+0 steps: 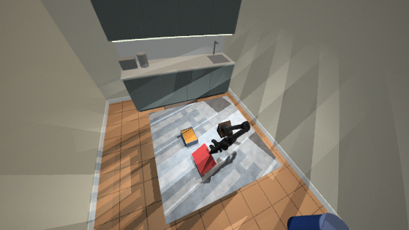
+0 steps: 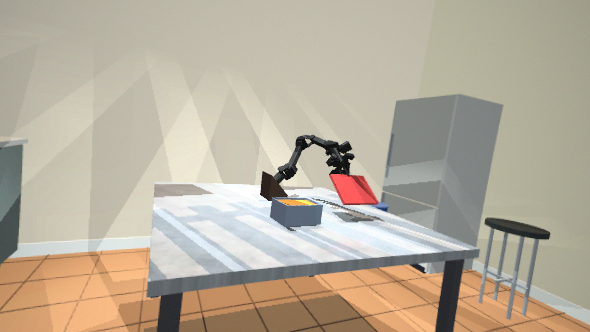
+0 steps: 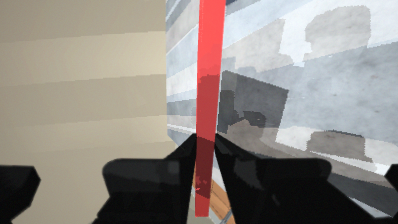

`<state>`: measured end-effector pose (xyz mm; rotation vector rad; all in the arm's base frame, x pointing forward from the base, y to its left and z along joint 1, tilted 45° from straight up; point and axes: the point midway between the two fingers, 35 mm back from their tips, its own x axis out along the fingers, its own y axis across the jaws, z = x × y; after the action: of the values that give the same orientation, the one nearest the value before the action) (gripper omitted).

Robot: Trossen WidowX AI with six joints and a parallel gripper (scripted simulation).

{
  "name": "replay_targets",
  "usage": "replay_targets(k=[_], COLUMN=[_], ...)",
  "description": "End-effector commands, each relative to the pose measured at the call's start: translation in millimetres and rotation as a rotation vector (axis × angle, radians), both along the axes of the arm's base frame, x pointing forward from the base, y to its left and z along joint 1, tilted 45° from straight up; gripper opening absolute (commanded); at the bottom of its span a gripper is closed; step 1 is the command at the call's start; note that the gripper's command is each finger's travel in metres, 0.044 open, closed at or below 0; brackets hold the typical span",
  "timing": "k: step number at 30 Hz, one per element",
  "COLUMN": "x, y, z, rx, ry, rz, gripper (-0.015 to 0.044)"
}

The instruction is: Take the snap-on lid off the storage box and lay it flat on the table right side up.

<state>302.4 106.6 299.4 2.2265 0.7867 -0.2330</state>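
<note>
The red lid [image 1: 204, 158] [image 2: 352, 189] [image 3: 208, 80] hangs tilted in the air above the table, clear of the box. My gripper [image 1: 212, 148] [image 2: 341, 171] [image 3: 204, 137] is shut on one edge of the lid; in the wrist view the lid shows edge-on as a red strip between the fingers. The grey-blue storage box [image 1: 189, 136] [image 2: 296, 210] stands open on the table [image 1: 180, 187] [image 2: 215, 250], its orange inside showing, to the left of the lid.
The arm's brown base [image 1: 224, 129] [image 2: 271, 185] stands at the table's back. A fridge [image 2: 440, 165] and a stool [image 2: 515, 260] stand to the right of the table. A kitchen counter [image 1: 177, 80] runs behind it.
</note>
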Motion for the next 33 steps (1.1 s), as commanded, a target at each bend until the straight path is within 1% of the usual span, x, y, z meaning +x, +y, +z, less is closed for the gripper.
replay_targets(k=[1, 33], x=[1.0, 2.3], y=[0.5, 18.4], z=[-4.2, -21.8], rx=[0.001, 0.003], ry=[0.002, 0.001], rz=[-0.013, -0.013], gripper=[0.0000, 0.0000])
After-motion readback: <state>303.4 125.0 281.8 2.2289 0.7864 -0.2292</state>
